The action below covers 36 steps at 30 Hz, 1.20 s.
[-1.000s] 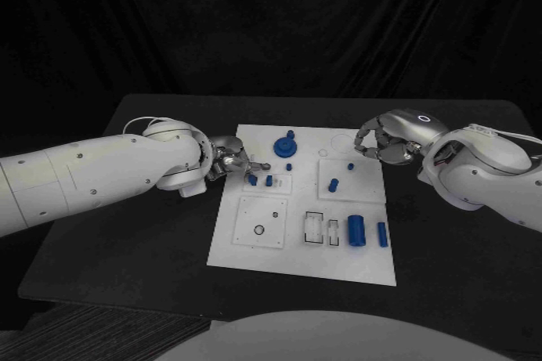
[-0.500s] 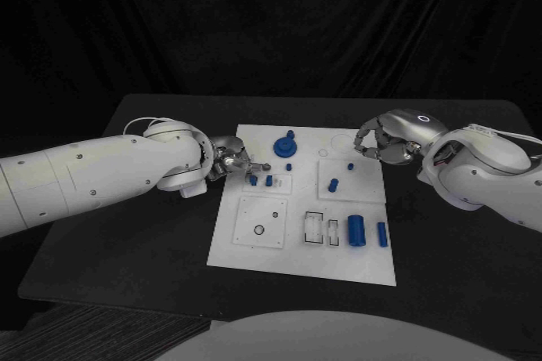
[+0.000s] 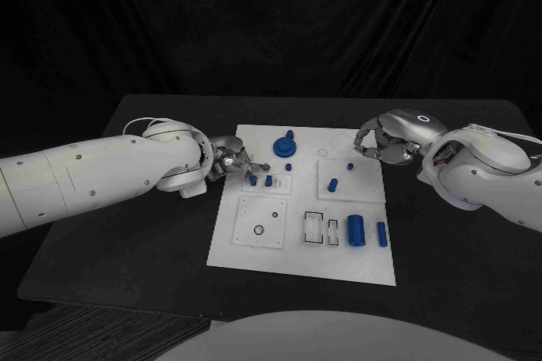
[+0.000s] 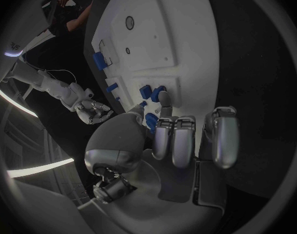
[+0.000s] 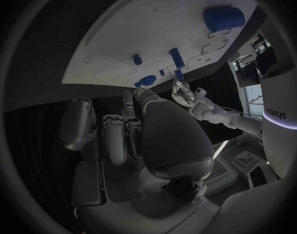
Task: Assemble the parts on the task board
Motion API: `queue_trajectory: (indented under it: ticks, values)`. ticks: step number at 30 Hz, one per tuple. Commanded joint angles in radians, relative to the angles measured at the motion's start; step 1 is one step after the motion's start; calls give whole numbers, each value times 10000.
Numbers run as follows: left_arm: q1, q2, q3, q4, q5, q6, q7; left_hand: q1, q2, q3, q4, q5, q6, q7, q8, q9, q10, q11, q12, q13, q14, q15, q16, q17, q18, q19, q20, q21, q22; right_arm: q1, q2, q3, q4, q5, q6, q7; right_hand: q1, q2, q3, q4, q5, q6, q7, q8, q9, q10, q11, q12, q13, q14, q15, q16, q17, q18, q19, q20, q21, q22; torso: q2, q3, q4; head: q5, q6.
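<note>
Left hand (image 3: 232, 162) at the task board (image 3: 296, 255) edge, nine o'clock of the blue knobbed disc (image 3: 286, 146); fingertips (image 4: 163, 98) down beside two small blue blocks (image 3: 262, 180), the index fingertip against one of them, nothing pinched between thumb and finger. Right hand (image 3: 384, 142) poised over the board's far corner at two o'clock, fingers curled inward, nothing visible in them. Elsewhere on the white board: blue slanted peg (image 3: 334, 184) near centre, small blue stub (image 3: 350, 167) just beyond it, large blue cylinder (image 3: 357, 229) and slimmer blue bar (image 3: 383, 234) at four o'clock, beside two rectangular slots (image 3: 322, 227).
</note>
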Motion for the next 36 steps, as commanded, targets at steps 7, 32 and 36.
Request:
queue_trajectory:
  ticks: [7, 32, 36]
  values:
    - [-19, -22, 6, 16, 3, -18, 84, 258, -11, -44, -22, 238, 63, -37, 34, 2, 1029, -70, -5, 2617, 1057, -56, 27, 2635, 126, 71, -29, 36, 2076, -47, -4, 6, -5, -20, 15, -175, 101, -12, 78, 0, 61, 21, 13, 27, -2, 1048, -34, 36, 2629, 893, -43, -55, 2102, 141, -58, -9, -35, 1608, -4, 1, -9, 26, -2]
    - [-19, -135, 6, 136, 3, 68, 111, 1315, -86, 69, -114, 2256, -46, -73, -109, -155, 1029, -104, -5, 2617, 1057, -90, 27, 2635, 134, 42, -68, -10, 2063, -88, -12, 6, -19, -20, -13, -165, 101, -12, 78, 0, 61, 21, 13, 27, -2, 1048, -34, 36, 2629, 893, -43, -55, 2102, 141, -58, -9, -35, 1608, -9, 0, 2, 23, -2]
    - [-19, -140, 6, 148, 3, 86, 117, 1721, -194, 247, -214, 3015, -66, -90, -173, -225, 1029, -118, -5, 2617, 1057, -100, 27, 2635, 136, 36, -79, -17, 2061, -88, -13, 6, -19, -20, -22, -164, 101, -12, 78, 0, 61, 21, 13, 27, -2, 1048, -34, 36, 2629, 893, -43, -55, 2102, 141, -58, -9, -35, 1608, -1, -2, 2, 25, -2]
